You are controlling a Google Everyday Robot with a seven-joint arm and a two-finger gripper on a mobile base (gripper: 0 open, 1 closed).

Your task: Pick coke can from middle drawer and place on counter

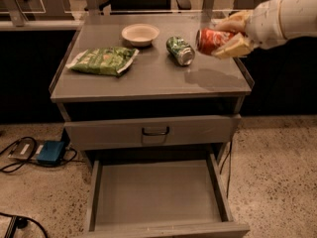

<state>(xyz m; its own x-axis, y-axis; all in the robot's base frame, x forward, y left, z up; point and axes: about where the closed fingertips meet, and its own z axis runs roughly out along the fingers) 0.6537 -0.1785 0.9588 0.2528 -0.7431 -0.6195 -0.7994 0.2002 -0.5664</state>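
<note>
Arm (287, 15): a white-sleeved arm is seen entering from the upper right edge, stretched roughly level and pointing left over the right rear of the worktop.
Gripper (218, 39): it is held at the arm's left end, above the right rear corner of the worktop, turned so that one yellowish finger lies over the load and the other under it.
Jaws: they are closed around the coke can, which is pinched between them from above and below.
Coke can (210, 40): it is carried on its side, with one end turned left towards the green can, and is kept clear of the surface.
Shadow (212, 78): a dark patch is cast on the worktop in front of the held can.
Worktop (148, 81): three other things are borne on it.
Green can (180, 50): it is laid on its side just left of the held can, apart from it.
Bowl (140, 33): it is set upright near the rear, left of the green can.
Green bag (104, 61): it is laid flat on the left half.
Middle drawer (157, 192): it is pulled out fully, its plain floor exposed.
Upper drawer front (153, 131): it is shut, with a dark loop handle at its centre.
Blue box (51, 151): it is placed on the speckled floor left of the cabinet, with cables attached.
</note>
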